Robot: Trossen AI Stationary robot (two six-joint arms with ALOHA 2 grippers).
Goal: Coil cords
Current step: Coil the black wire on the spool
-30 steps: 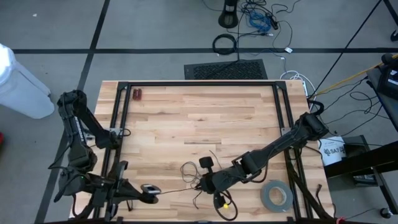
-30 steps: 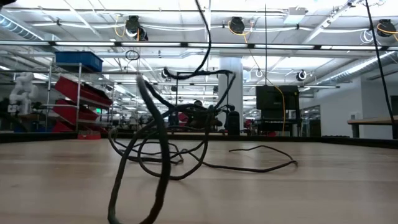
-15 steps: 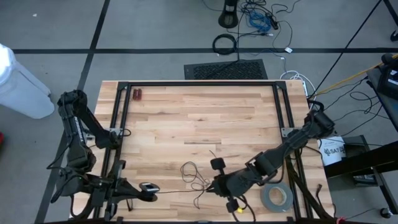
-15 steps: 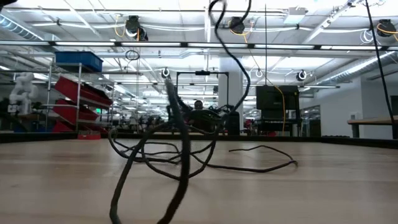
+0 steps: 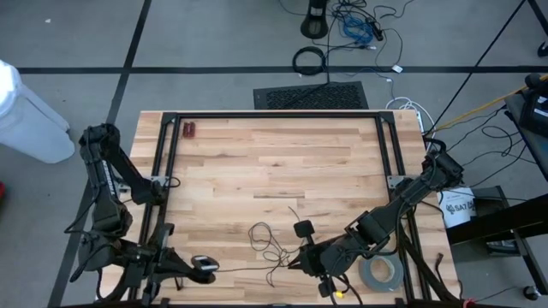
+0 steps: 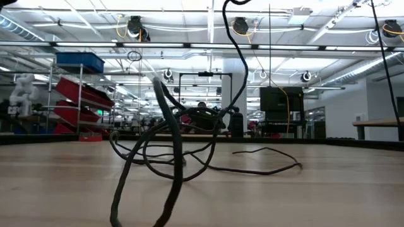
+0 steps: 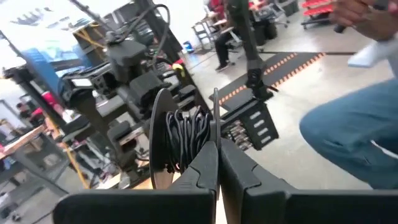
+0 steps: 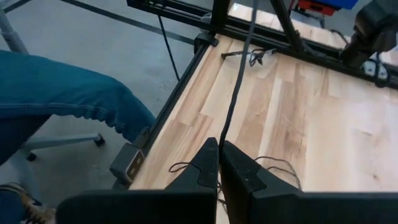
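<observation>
- Black, thin and wiry, the loose cord (image 5: 267, 244) lies in slack loops on the pale wooden table (image 5: 274, 162) — just beside the right gripper (image 5: 301, 259) and between the two grippers near the table's front edge.
- From the right gripper, whose fingers are pressed together, a strand of the cord (image 8: 239, 74) runs straight away across the boards; in the right wrist view the fingers (image 8: 205, 168) appear to pinch that strand, so it looks clamped on the cord.
- At the left gripper (image 5: 205, 264), by the front edge, the fingers (image 7: 208, 165) are closed as well, and a wound black bundle with a pale disc beside it (image 7: 186, 134) sits right at their tips. It looks gripped, and is probably the coiled end of the same cord, though I cannot be sure.
- A grey tape roll (image 5: 381, 270) rests just beyond the right arm, apart from the cord.
- In the low view the cord (image 6: 167, 151) stands up in springy arcs off the wood — a sign, I judge, that it is very light, limp over a long run yet holding some curl, and liable to tangle or slide through smooth fingers.
- Best taken close to the pinch, on a single strand rather than across crossed loops, and kept lightly taut between the two grippers so each turn lies flat.
</observation>
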